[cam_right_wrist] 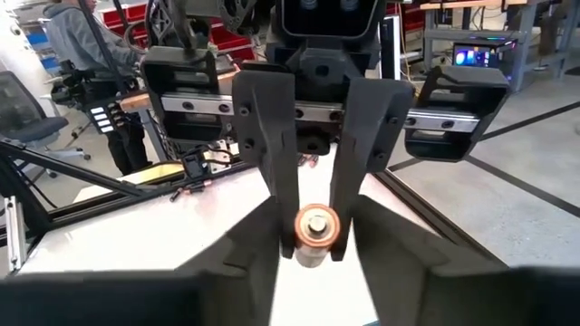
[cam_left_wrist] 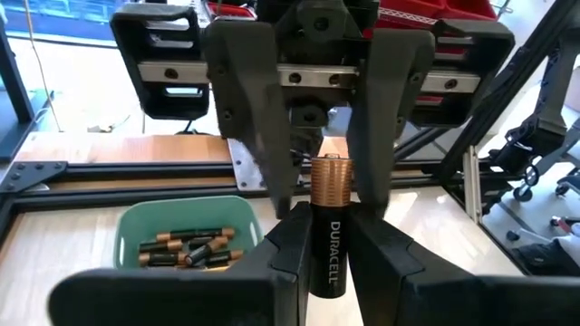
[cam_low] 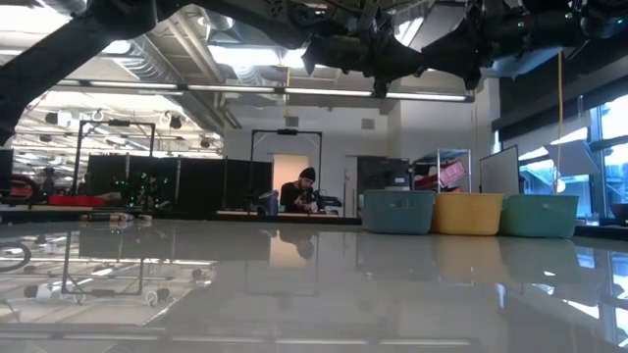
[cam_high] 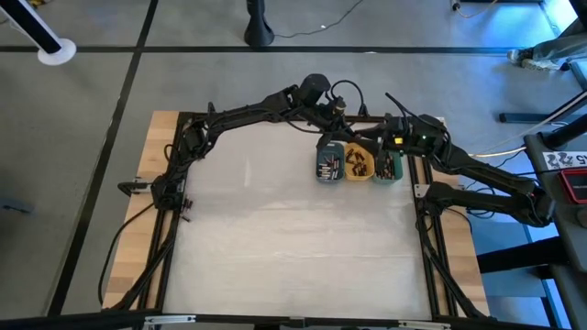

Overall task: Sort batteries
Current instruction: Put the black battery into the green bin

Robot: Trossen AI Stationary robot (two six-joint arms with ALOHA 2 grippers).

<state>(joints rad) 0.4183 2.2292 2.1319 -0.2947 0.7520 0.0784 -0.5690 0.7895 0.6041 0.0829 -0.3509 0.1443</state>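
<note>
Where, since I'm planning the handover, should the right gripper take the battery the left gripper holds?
Probably by the copper end of the battery. The left gripper is shut on the black body, leaving only that end bare. The right gripper is best coming from straight opposite, along the battery's length, and clamping across the round sides rather than the end faces.

Glossy white table (cam_high: 293, 247) edged in pale wood; matt plastic trays (cam_low: 469, 213); copper-topped metallic battery (cam_left_wrist: 330, 231).

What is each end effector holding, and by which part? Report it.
Left end effector: shut on the black-and-copper cylindrical Duracell battery, by its black body. Right end effector: around the copper end; grip cannot be told.
</note>
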